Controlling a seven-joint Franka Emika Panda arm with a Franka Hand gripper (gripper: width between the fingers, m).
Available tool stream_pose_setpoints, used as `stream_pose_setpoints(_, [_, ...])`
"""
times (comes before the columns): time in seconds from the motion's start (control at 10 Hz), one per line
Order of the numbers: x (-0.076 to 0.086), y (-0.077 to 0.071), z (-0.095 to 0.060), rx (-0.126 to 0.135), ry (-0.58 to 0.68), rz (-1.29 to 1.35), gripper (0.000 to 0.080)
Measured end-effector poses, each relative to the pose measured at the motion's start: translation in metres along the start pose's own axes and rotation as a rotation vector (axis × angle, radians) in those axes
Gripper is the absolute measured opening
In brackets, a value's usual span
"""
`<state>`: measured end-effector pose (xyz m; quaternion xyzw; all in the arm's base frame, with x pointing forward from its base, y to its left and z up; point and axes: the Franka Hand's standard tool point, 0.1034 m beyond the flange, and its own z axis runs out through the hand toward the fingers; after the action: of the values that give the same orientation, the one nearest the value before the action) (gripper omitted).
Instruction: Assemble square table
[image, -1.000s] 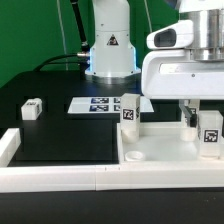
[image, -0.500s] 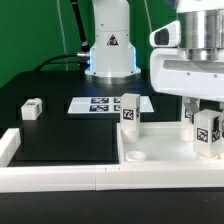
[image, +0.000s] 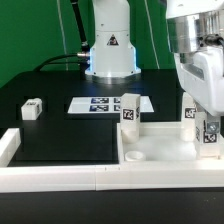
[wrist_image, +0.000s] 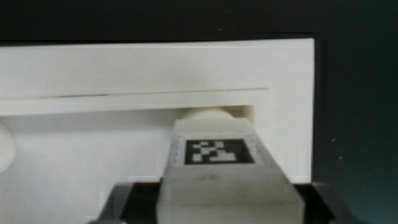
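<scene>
The square table's white slab (image: 165, 146) lies at the exterior view's right, with a round corner socket (image: 135, 157) near its front. One tagged white leg (image: 130, 112) stands upright at its far left corner. My gripper (image: 203, 122) is shut on another tagged leg (image: 209, 134) and holds it upright in the slab's front right corner. In the wrist view this leg (wrist_image: 219, 150) runs out from between my dark fingers (wrist_image: 139, 203) toward the slab's raised rim (wrist_image: 143, 98). A third leg (image: 31, 109) lies loose at the left. The fourth leg stands upright at the slab's far right corner.
The marker board (image: 103, 104) lies flat behind the slab. Long white border rails (image: 55, 176) run along the front and left edge of the black table. The arm's white base (image: 110, 50) stands at the back centre.
My wrist has turned over the slab's right side, carrying the held leg with it. The leg still stands upright. Nothing else moved.
</scene>
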<state>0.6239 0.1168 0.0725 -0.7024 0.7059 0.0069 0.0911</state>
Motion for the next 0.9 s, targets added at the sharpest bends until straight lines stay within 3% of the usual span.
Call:
stream_pose_setpoints(0.1, [0.0003, 0.0001, 0.0003, 0.000, 0.000, -0.031, 0.0364])
stream_pose_setpoints(0.2, [-0.0002, 0.0003, 0.0005, -0.002, 0.005, -0.073, 0.0503])
stream_pose_setpoints(0.3, [-0.0013, -0.0011, 0.0008, -0.001, 0.026, -0.328, 0.0618])
stream_pose_setpoints(0.4, [-0.0003, -0.0028, 0.0020, 0.015, 0.031, -0.502, 0.0618])
stream_pose_setpoints(0.8, [0.0013, -0.0007, 0.0027, 0.001, 0.042, -0.760, 0.0649])
stream_pose_setpoints(0.9, [-0.0029, -0.0027, 0.0014, -0.043, 0.075, -1.054, 0.0649])
